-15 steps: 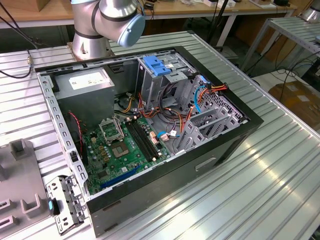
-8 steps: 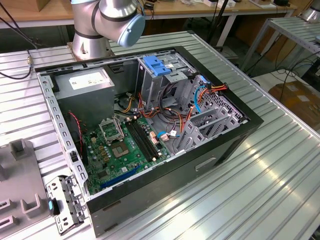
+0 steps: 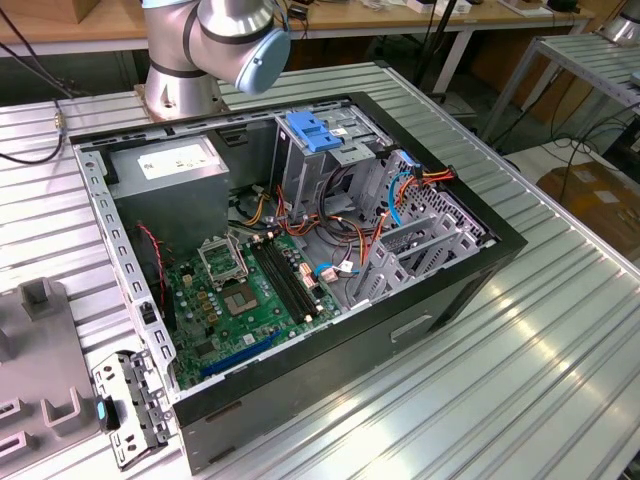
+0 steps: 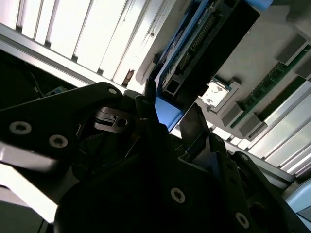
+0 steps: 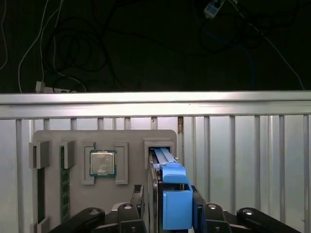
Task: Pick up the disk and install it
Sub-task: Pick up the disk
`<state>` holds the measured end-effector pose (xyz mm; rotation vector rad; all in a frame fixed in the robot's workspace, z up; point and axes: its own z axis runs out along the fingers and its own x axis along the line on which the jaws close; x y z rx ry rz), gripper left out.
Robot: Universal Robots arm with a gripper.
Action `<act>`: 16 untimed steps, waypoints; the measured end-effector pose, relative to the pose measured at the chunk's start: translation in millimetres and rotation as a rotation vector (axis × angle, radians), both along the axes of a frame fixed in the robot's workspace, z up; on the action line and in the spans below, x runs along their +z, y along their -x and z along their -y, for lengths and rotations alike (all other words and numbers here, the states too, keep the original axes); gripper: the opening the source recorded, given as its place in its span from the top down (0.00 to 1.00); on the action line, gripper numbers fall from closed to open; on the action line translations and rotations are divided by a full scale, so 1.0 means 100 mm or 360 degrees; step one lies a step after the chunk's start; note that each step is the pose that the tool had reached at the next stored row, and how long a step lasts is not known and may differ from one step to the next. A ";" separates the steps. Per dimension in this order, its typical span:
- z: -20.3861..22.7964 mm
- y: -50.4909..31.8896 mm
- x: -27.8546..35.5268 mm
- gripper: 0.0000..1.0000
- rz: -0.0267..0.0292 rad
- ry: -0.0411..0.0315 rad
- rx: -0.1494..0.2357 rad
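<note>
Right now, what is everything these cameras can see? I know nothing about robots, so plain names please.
table: 1, ribbed silver metal, under everything
computer case: 1, black, open, lying on the table
power supply box: 1, grey with a white sticker, inside the case
motherboard: 1, green, on the case floor
bracket: 1, light blue, on top of the drive cage
cables: several, orange, red and blue, inside the case
holder tray: 1, grey, on the table
processor chip: 1, silver, in a tray pocket
memory sticks: 2, green, in tray slots
disk: 1, blue rails, on edge in a tray slot
robot arm: 1, silver with a light-blue cap, behind the case
gripper: 1, black, at the disk's near end
</note>
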<state>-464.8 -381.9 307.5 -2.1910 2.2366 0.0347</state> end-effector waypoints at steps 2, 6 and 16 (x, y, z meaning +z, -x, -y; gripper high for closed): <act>0.000 0.000 0.000 0.52 -0.00004 0.0000 0.0000; -0.022 0.000 -0.005 0.52 0.00000 0.0000 -0.0008; -0.044 0.031 -0.049 0.52 0.00002 0.0000 -0.0062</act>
